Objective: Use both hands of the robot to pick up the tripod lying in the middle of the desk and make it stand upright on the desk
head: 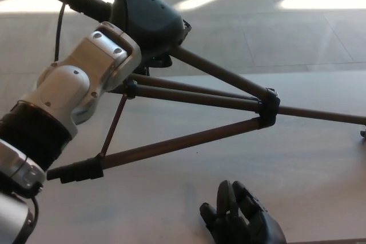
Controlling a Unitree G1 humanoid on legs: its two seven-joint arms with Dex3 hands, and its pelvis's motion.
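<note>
**Left hand holds tripod by a leg, right hand free low over desk**

The tripod is tilted above the desk, with its head end toward the right and its legs splayed out toward the upper left and lower left. The left hand is wrapped over a tripod leg near its foot end, black fingers closed around it; the white forearm runs down to the bottom left corner. A black cable loops near the wrist at the upper left.

Three dark legs fan out leftward from a black clamp collar at the right. The upper one ends at the collar; the centre pole runs on as a thinner section to the right picture edge. The lower leg slants down-left to a black foot sleeve close to the desk; contact there cannot be told. A thin brace rod links this leg to the centre joint.

The right hand is at the bottom centre, below the legs and apart from the tripod, fingers pointing up and loosely spread, holding nothing. Its lower part is cut off by the picture edge.

Sunlit floor shows behind the desk.
</note>
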